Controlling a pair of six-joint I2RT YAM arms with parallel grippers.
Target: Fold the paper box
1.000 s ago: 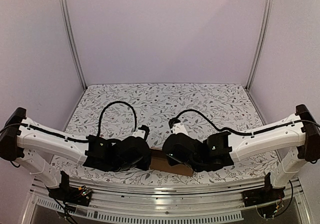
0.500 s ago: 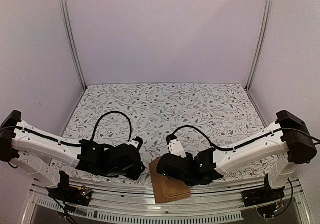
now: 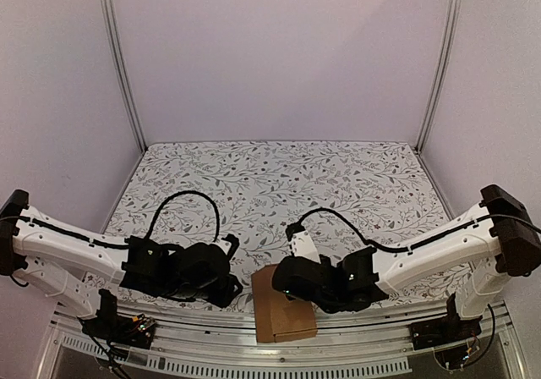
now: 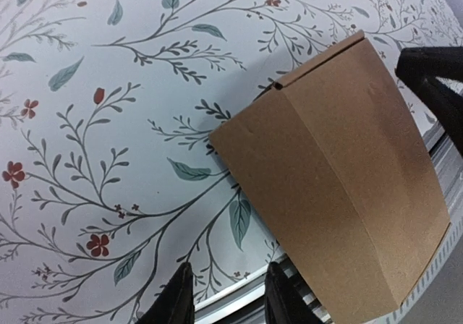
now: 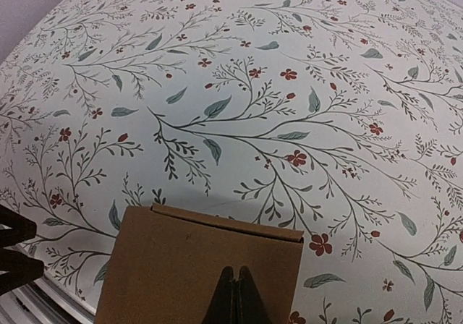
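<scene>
**Carton unheld at the near edge, left tool free to take a flap**

The paper box (image 3: 283, 311) sits at the near edge of the worktop (image 3: 279, 176), just right of centre between the two arms. It is tilted, and its lower end hangs out over the metal rail (image 3: 380, 332).

The right tool (image 5: 236, 295) has its fingers pressed together. Judging by the right wrist view, they are empty, in front of the carton's near panel.

The left tool (image 4: 230, 273) is spread and empty, just beside the carton's left face and not touching it.

The carton looks tube-shaped, with a seam showing along its far top edge. I cannot tell whether the end flaps are tucked.

Doing the step well:
- Steady the carton with the right tool so the overhanging end does not swing.
- Bring the carton back over the worktop before pressing anything.
- Have the left tool approach square to a flap and push along the crease line, not across the panel. Thin board dents easily.
</scene>
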